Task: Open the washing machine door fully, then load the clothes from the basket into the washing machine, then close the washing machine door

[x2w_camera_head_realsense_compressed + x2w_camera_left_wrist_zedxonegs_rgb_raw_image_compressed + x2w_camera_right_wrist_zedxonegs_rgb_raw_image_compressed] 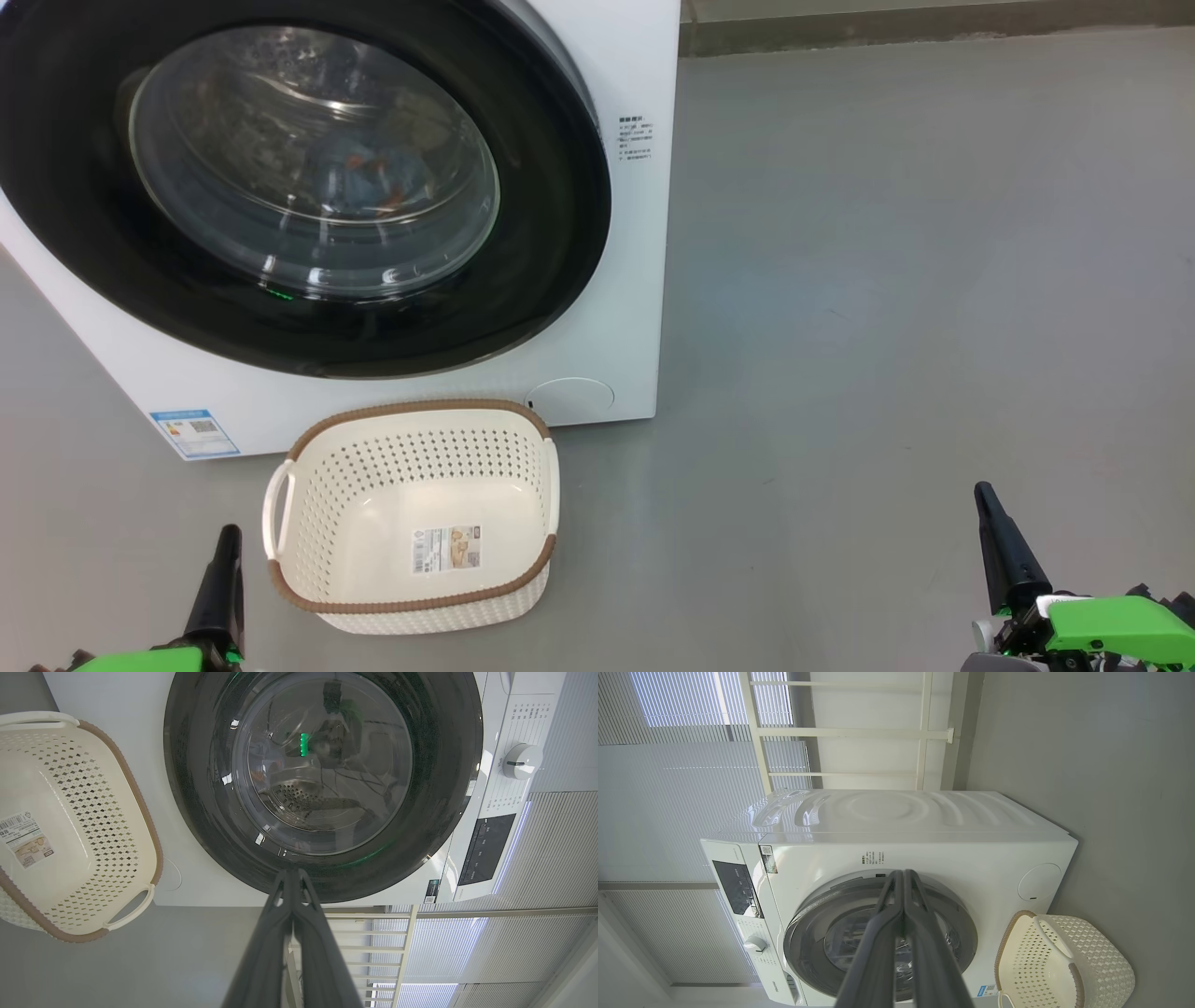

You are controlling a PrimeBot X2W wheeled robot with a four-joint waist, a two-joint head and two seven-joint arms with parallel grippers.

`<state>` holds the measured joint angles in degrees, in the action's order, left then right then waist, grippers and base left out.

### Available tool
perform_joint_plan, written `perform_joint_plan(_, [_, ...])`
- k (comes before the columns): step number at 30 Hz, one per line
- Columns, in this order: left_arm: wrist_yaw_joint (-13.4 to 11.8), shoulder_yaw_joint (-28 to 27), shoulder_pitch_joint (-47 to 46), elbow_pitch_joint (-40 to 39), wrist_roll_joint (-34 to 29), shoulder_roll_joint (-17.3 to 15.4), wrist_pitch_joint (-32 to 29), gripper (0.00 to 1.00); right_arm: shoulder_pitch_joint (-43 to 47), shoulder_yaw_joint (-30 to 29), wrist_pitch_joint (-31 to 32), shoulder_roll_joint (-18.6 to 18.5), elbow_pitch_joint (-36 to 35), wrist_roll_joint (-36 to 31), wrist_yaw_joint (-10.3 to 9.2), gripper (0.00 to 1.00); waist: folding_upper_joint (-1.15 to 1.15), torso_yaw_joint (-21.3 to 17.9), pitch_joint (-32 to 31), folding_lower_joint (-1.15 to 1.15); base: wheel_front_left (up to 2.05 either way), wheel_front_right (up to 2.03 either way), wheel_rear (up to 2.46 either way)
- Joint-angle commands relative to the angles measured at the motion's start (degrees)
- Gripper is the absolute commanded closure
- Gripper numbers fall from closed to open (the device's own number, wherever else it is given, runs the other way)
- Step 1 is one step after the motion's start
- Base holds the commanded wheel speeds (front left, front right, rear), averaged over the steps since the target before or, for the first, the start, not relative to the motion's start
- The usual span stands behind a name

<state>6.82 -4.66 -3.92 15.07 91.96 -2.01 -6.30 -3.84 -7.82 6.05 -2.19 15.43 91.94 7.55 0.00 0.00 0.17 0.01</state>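
Honestly looks done: clothes sit behind the shut washing machine door at 10 o'clock, basket empty at 7, left gripper and right gripper pressed together. Worry: an unlatched door could swing open.

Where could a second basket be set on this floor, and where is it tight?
Widest: the bare floor right of the washing machine and basket. Narrower: the strip left of the basket, below the energy sticker. Crowded: the basket sits close under the machine front.

Laundry area, white washing machine, bare grey floor, slatted window blinds behind
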Motion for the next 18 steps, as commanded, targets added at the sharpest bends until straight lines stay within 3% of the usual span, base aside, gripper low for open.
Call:
perform_joint_plan(1, [0.7,-1.9,-2.3,-1.0,0.2,-0.9,-0.2,1.0,-2.3,1.3,0.4,-0.7,-1.4,0.2,-0.06,1.0,0.0,0.0,0.0,0.0,0.0,0.0,0.0])
perform_joint_plan(18, [0.7,-1.9,-2.3,-1.0,0.2,-0.9,-0.2,1.0,-2.3,1.3,0.4,-0.7,-1.4,0.2,-0.06,1.0,0.0,0.0,0.0,0.0,0.0,0.0,0.0])
